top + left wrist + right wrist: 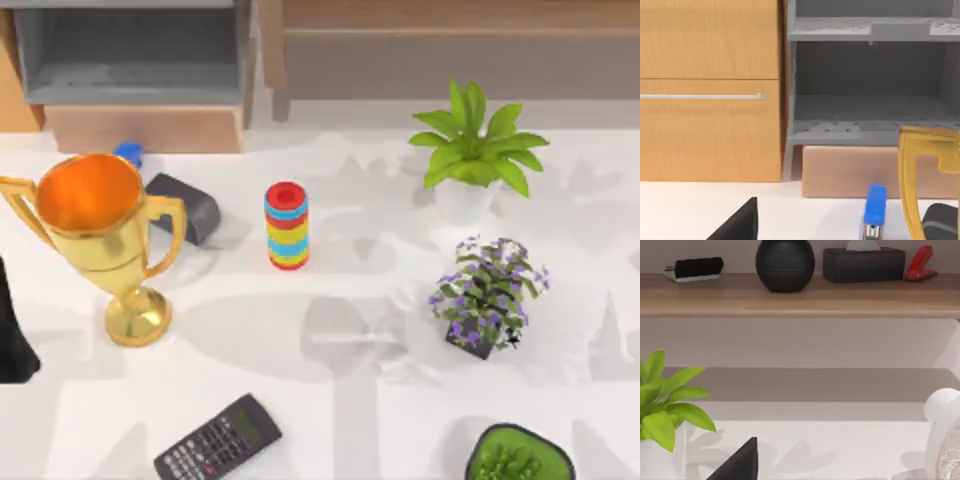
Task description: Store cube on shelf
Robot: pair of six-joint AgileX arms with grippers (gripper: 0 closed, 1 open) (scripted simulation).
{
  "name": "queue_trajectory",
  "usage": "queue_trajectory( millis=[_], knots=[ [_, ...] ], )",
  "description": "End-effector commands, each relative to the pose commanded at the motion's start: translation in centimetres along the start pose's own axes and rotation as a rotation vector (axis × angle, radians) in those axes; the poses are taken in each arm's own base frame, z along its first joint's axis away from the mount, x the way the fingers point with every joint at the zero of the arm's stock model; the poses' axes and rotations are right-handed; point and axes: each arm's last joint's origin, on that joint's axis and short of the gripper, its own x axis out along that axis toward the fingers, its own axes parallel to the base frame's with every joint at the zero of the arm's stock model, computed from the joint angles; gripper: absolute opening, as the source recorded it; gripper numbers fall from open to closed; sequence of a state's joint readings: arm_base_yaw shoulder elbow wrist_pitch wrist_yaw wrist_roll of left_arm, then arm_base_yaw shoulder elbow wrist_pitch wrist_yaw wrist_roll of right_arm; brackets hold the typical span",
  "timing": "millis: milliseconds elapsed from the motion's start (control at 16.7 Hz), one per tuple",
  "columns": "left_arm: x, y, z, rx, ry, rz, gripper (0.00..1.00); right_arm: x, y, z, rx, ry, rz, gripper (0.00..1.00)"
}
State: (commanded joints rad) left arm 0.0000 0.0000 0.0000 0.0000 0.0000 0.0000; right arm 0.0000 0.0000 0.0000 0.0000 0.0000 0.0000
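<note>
At the tabletop's (330, 420) far edge, right of the grey compartment (130, 50): shelf (450, 15), a long light-brown ledge over a grey-brown panel. Already stocked along the stretch seen from the right wrist: black brush (694, 268), round black speaker (785, 264), dark tissue box (863, 264), red stapler (920, 263).

Cube: position cannot be told from these views.

Left gripper (740, 225): low near the tabletop's left edge, facing the compartment; opening and contents cannot be told. Right gripper (740, 465): low over the tabletop, facing the shelf; likewise cannot be told.

Hazards, as judged:
- Wrong pick: ring stack (287, 225), mid-tabletop and similarly bright, likely to be mistaken for the cube.
- Wrong destination: compartment mistaken for the shelf.
- Collision on approach: leafy plant (475, 150) just before the shelf, purple flowering plant (488, 290) nearer; gold trophy (100, 230) tall and probably easy to tip on the left.
- Crowded ledge: a careless set-down apt to nudge the speaker or box; bare wood between items preferable.
</note>
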Motion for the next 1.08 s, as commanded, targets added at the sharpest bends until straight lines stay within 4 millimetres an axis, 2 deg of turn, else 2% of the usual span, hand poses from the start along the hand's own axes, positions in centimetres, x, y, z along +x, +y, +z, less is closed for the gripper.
queue_trajectory(
  millis=[360,600,840,1080],
  knots=[
    [0.5,0.3,0.4,0.056,0.037,0.017,1.00,0.0,0.0,0.0,0.000,0.000,0.000,1.00],
    [1.9,1.0,2.3,0.202,0.080,0.029,1.00,0.0,0.0,0.0,0.000,0.000,0.000,1.00],
    [5.3,2.3,5.1,0.413,0.098,0.026,1.00,0.0,0.0,0.0,0.000,0.000,0.000,1.00],
    [10.7,4.8,7.1,0.663,0.097,0.018,1.00,0.0,0.0,0.0,0.000,0.000,0.000,1.00]
  ],
)
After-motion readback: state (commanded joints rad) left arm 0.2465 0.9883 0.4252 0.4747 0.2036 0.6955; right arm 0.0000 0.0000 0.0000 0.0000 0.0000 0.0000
